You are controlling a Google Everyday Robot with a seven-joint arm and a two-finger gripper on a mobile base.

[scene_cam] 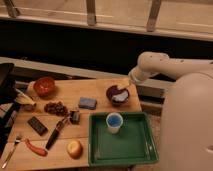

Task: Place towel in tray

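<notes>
Although hard to call for sure, looks like mid-reach: tool [125,84] parked at the far right corner of the surface [97,89], right over the rim of the purple bowl [111,91]. Can't tell whether open or clamped on anything, too tucked in against the bowl. Fairly confident about the towel [120,98] though: white crumpled lump sitting inside that bowl, not lifted out, so nowhere near done. Green tray [145,150] down at the near right corner, just beside the bowl, with a blue cup [114,121] standing upright in its far left part. Probably the reason for coming in from the right edge and from above: short hop over to the tray, no crossing the clutter. Worth aiming for the bare near half of the tray to dodge the cup. Elsewhere: blue sponge [87,103] mid-surface, orange bowl [44,86] at the far left corner, apple [74,148] by the near edge, all well apart from the action.
</notes>
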